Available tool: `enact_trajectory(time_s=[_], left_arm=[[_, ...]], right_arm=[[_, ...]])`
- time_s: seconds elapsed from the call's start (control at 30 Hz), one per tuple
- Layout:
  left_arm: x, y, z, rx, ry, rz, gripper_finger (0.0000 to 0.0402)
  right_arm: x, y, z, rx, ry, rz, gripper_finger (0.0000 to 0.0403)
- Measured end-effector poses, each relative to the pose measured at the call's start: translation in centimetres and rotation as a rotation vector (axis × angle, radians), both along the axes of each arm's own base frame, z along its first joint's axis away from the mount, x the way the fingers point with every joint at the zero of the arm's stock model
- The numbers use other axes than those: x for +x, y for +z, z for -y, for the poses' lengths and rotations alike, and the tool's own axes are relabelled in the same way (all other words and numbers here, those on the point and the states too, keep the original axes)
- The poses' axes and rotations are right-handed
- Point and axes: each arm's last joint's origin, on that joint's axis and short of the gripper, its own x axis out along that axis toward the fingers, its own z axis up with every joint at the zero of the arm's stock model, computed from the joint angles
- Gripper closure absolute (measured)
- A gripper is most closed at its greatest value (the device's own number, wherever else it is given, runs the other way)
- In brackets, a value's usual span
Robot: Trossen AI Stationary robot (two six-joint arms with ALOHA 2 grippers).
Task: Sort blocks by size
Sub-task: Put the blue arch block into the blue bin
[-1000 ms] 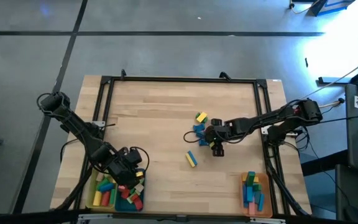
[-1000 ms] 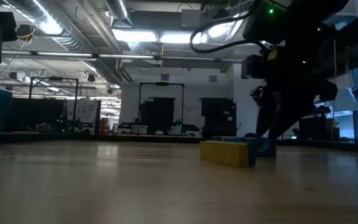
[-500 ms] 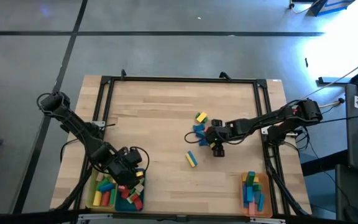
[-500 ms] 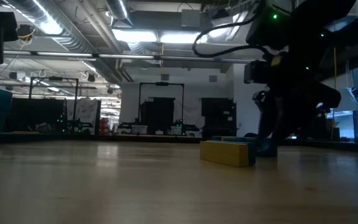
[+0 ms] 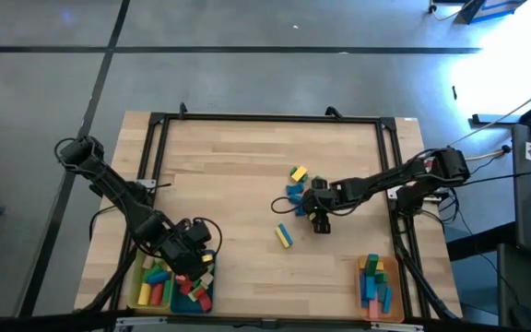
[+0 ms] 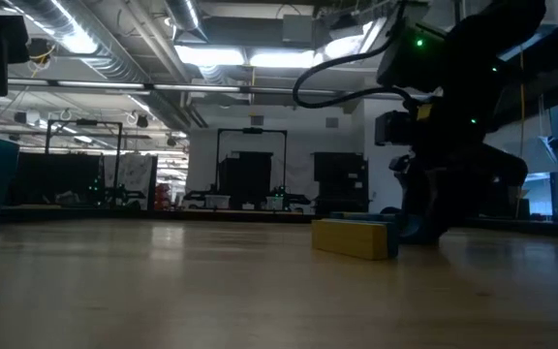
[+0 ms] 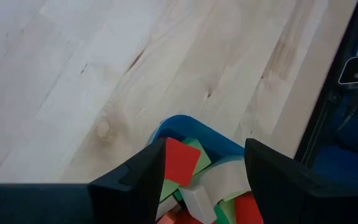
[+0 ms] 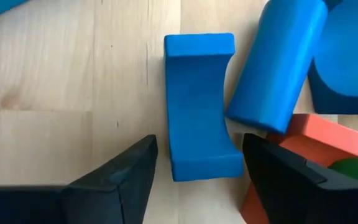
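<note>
Shifted slightly: right gripper (image 8: 194,163) above blue arch block (image 8: 201,106), jaws released. Rigid, light; grip across narrow waist. Left gripper (image 7: 201,165) released.

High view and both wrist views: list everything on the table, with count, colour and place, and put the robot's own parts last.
Loose blocks: a small cluster, blue with one yellow, red and green also in the right wrist view, right of the table's centre.
Lone pair: two blocks, one yellow and one blue, lying apart, nearer the front edge than the cluster.
Blue arch block: one, flat on the wood between the right gripper's fingers.
Yellow tray: one, front left corner, holding mixed blocks.
Teal tray: one, beside the yellow tray, holding red, green and white blocks.
Orange tray: one, front right, holding mostly blue blocks.
Table: one, light wood, black frame.
Left gripper: open, over the teal tray.
Right gripper: open, down over the blue arch block.
</note>
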Motion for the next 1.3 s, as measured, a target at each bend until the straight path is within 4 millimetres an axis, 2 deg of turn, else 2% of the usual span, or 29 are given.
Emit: enact_trajectory(time_s=[0.13, 0.33, 0.6, 0.9, 1.1, 1.3], left_arm=[[0.1, 0.0, -0.1, 0.013, 0.012, 0.017, 0.0205], [0.9, 0.4, -0.4, 0.095, -0.017, 0.108, 0.0205], [3.8, 1.6, -2.1, 0.309, -0.115, 0.310, 0.0205], [6.5, 3.2, -3.6, 0.590, -0.301, 0.483, 0.0205], [8.3, 2.8, -3.3, 0.827, -0.491, 0.534, 0.0205], [10.4, 1.6, -3.0, 0.942, -0.537, 0.575, 0.0205]], right_arm=[[0.0, 0.0, -0.1, 0.022, 0.009, 0.000, 0.0188], [0.1, 0.2, -0.2, 0.075, 0.030, -0.008, 0.0268], [1.8, 3.1, -0.7, 0.150, 0.061, -0.014, 0.0268], [4.4, 7.2, -1.5, 0.332, 0.164, 0.127, 0.0253], [5.7, 9.8, -2.1, 0.465, 0.264, 0.234, 0.0261], [6.7, 11.5, -2.4, 0.566, 0.300, 0.342, 0.0256]])
